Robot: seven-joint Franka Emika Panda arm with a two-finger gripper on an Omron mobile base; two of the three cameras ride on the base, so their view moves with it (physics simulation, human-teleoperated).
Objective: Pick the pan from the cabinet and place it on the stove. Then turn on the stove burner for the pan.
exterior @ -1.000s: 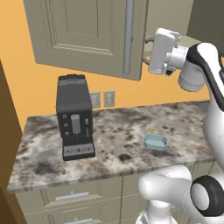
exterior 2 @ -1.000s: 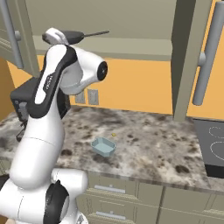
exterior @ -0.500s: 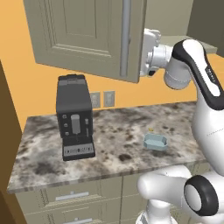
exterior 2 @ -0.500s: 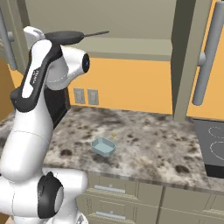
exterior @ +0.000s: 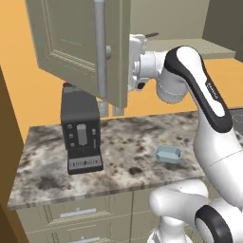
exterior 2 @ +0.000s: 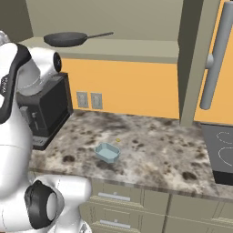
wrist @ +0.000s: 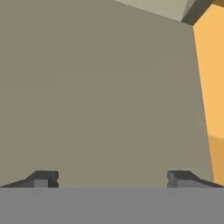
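1. My gripper (wrist: 111, 178) is spread wide, nothing between the fingertips (wrist: 43, 178), facing a flat grey-beige panel.
2. From the left base view my hand sits right behind the free edge of the open cabinet door (exterior: 85, 52), by its vertical bar handle (exterior: 99, 47).
3. Pan (exterior 2: 66, 39) rests on the cabinet (exterior 2: 136, 48) shelf, at the left end, handle pointing right.
4. Stove (exterior 2: 218, 152) at the right edge of the worktop (exterior 2: 150, 154), well apart from the pan.
5. Coffee machine (exterior: 80, 137) at worktop's back left; small blue tray (exterior 2: 107, 152) mid-worktop near the front edge.

both base views share the counter (exterior: 128, 142); hand view faces the cabinet door (wrist: 100, 96) closely.
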